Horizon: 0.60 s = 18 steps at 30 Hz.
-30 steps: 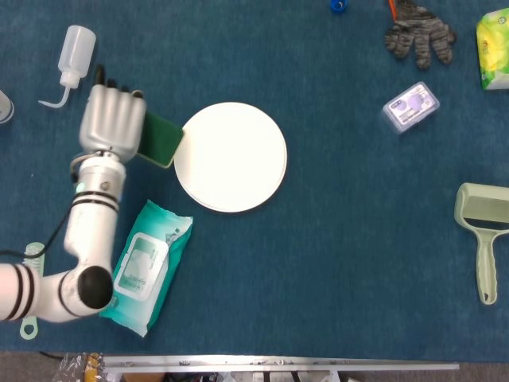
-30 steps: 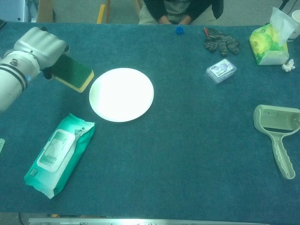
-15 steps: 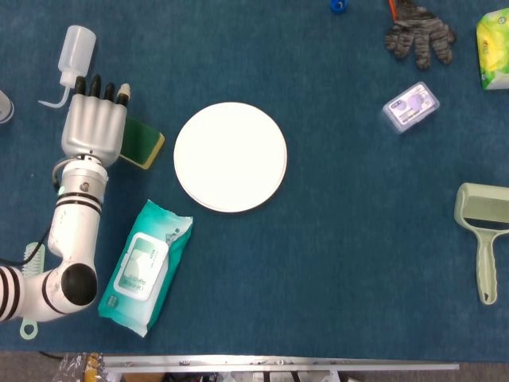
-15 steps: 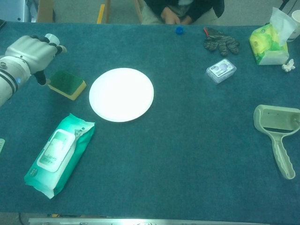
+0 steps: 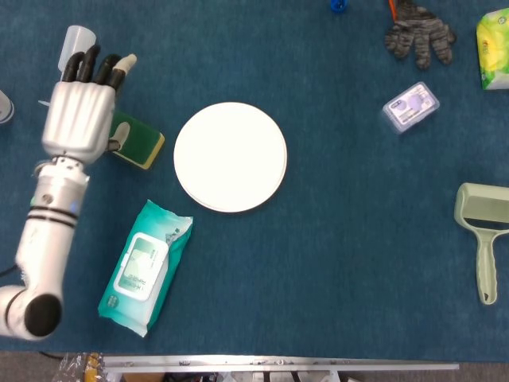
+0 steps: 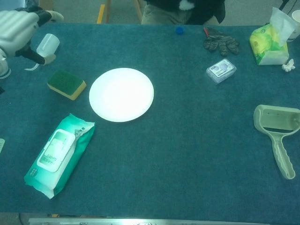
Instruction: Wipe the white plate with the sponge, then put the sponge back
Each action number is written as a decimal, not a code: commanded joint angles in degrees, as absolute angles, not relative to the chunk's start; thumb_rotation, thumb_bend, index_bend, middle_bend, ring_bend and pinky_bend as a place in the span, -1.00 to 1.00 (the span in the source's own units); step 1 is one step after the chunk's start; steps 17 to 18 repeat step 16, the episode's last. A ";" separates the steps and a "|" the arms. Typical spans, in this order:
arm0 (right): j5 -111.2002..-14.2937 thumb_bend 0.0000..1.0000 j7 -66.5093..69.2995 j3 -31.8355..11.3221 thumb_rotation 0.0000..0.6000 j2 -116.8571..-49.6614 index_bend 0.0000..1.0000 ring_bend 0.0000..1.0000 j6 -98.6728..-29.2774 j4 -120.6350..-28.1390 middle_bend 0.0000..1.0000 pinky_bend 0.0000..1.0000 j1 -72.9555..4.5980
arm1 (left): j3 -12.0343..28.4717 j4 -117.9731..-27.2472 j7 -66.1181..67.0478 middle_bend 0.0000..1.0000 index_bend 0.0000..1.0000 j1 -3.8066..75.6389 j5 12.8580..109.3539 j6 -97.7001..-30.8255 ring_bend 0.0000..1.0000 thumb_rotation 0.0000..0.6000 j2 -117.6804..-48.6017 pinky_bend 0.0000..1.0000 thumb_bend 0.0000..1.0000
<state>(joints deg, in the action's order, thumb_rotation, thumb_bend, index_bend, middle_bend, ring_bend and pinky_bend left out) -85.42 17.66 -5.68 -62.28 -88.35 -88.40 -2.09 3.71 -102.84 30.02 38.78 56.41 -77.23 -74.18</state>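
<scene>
The white plate (image 5: 230, 156) (image 6: 121, 94) lies flat on the blue tablecloth, left of centre. The green and yellow sponge (image 5: 138, 140) (image 6: 66, 84) rests on the cloth just left of the plate, apart from it. My left hand (image 5: 80, 107) (image 6: 16, 28) hovers raised above and left of the sponge, fingers spread and holding nothing; in the head view it overlaps the sponge's left end. My right hand shows in neither view.
A squeeze bottle (image 6: 44, 47) lies behind the sponge. A wet-wipes pack (image 5: 144, 266) (image 6: 58, 153) sits at the front left. Far right are a grey glove (image 5: 419, 33), a small clear box (image 5: 410, 106), a tissue pack (image 6: 269, 43) and a lint-roller holder (image 5: 482, 231).
My left hand set the sponge down left of the plate, let go, and has lifted up and away to the left. The sponge now lies flat on the cloth.
</scene>
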 commanded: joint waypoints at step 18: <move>-84.42 -0.22 16.80 -5.69 1.00 -62.64 -0.22 -0.51 -87.67 -88.05 -0.21 -0.10 -1.77 | -0.89 -101.32 18.50 -0.67 -0.73 20.02 68.78 -89.23 -0.93 1.00 -64.21 -0.90 -0.41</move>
